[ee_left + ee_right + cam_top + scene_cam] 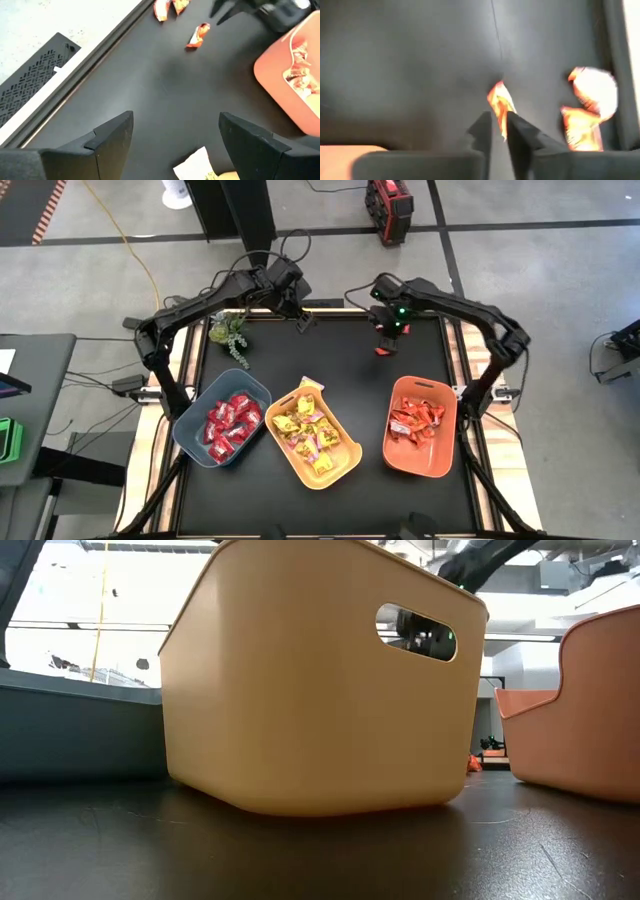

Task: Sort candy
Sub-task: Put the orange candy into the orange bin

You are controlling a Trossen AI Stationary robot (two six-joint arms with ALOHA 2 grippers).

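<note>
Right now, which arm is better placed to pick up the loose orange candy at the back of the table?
The right. Its gripper is already above the orange candy, jaws close on either side. The left gripper hovers open farther off, near the plant, with the candy well ahead of it.

The whole counter (pixel 330 370) is seen from straight above in the high view. At counter level, the low view is nearly filled by the yellow bin (pixel 310 680), close in front. Each wrist view is aimed past its own end effector at the mat; the orange bin (pixel 290 75) is shared with the high view.
</note>
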